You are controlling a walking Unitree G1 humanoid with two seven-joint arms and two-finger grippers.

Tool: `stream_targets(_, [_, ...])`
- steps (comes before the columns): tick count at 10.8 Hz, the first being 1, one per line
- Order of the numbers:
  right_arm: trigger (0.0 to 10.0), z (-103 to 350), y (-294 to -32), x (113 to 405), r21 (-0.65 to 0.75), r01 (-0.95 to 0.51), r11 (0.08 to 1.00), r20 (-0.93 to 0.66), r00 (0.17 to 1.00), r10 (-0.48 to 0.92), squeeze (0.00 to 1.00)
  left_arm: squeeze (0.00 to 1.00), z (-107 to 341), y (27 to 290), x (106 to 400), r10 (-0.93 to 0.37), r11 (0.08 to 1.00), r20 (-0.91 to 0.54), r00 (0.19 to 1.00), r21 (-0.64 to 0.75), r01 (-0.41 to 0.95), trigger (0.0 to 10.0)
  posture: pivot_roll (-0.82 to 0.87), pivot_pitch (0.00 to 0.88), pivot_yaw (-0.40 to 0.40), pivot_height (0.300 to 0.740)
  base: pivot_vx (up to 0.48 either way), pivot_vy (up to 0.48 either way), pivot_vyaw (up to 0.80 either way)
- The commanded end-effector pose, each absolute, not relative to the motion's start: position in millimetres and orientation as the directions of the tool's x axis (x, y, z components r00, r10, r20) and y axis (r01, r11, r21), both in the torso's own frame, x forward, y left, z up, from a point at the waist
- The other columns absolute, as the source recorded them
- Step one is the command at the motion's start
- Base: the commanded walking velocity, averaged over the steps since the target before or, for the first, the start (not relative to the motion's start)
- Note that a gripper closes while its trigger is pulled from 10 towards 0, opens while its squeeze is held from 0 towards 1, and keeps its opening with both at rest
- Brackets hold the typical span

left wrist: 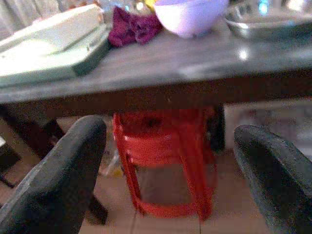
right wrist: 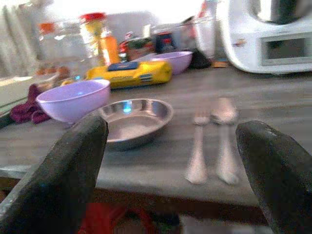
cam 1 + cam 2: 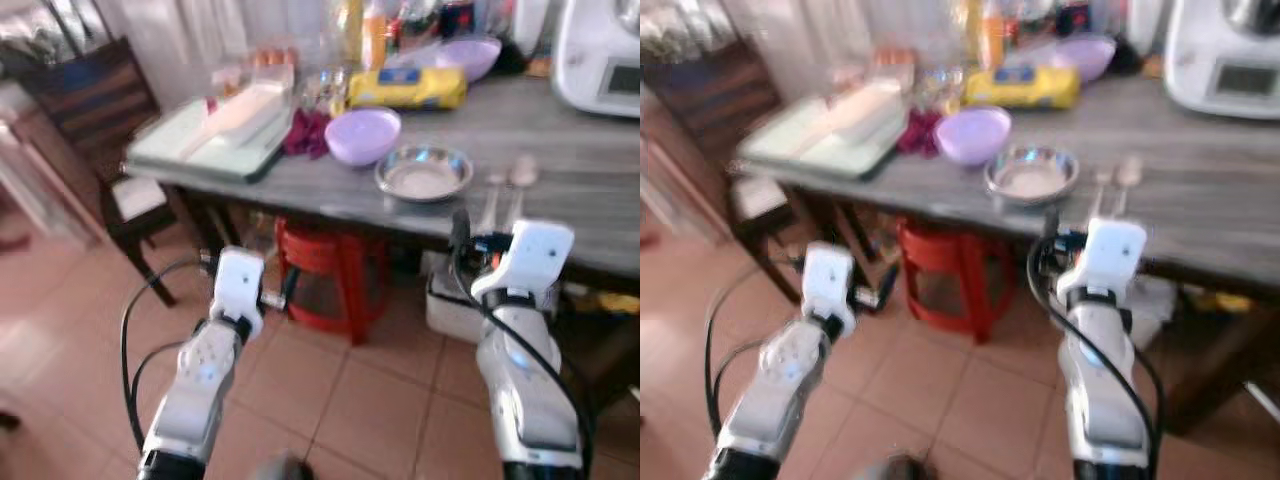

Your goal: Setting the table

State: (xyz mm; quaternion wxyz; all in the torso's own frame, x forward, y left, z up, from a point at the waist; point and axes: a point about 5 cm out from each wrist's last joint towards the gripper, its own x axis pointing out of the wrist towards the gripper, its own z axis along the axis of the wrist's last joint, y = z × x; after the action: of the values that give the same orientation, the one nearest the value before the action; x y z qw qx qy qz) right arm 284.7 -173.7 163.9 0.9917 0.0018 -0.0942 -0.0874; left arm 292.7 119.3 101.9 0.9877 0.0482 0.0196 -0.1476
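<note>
Both tools spread apart, empty; right tool to be aligned squarely over fork, probably, on bench.

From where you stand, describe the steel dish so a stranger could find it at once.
Start at the grey wooden table and find its near edge. The steel dish sits there, between the lilac bowl and the fork and spoon. It is the shallow, shiny metal one; the bowls are lilac plastic.

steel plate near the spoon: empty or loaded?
Empty. The steel plate shows only bare shiny metal inside; fork and spoon lie beside it on the table.
</note>
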Motion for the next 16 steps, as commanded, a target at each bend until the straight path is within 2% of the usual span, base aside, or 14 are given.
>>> stream_targets(1, [10.0, 164.0, -172.9, 285.1, 0.022, 0.178, 0.984, 0.183, 0.967, -0.179, 0.0, 0.0, 107.7, 123.1, 296.7, -0.278, 0.953, -0.037, 0.96, 0.114, 0.28, 10.0, -0.11, 0.07, 0.136, 0.74, -0.326, 0.0, 0.0])
stream_targets(6, [10.0, 161.9, -174.4, 287.8, 0.021, 0.207, 0.978, 0.171, 0.963, -0.207, 0.0, 0.0, 106.8, 124.1, 297.6, -0.281, 0.951, -0.036, 0.959, 0.125, 0.283, 10.0, -0.11, 0.074, 0.136, 0.74, -0.32, 0.0, 0.0])
stream_targets(11, [10.0, 157.4, -175.4, 288.6, 0.024, 0.218, 0.976, 0.142, 0.965, -0.219, 0.0, 0.0, 109.1, 126.1, 301.0, -0.288, 0.954, -0.014, 0.957, 0.077, 0.289, 10.0, -0.11, 0.077, 0.14, 0.74, 0.0, 0.0, 0.0])
stream_targets(15, [10.0, 155.8, -174.4, 287.4, 0.028, 0.192, 0.981, 0.137, 0.971, -0.194, 0.0, 0.0, 108.6, 112.9, 299.2, -0.32, 0.946, 0.003, 0.947, 0.049, 0.32, 10.0, -0.11, 0.079, 0.135, 0.74, 0.0, 0.0, 0.0])
stream_targets(16, [10.0, 155.6, -174.7, 287.6, 0.03, 0.192, 0.981, 0.137, 0.971, -0.195, 0.0, 0.0, 108.5, 108.7, 298.0, -0.339, 0.94, 0.007, 0.941, 0.041, 0.339, 10.0, -0.11, 0.08, 0.134, 0.74, 0.0, 0.0, -0.8])
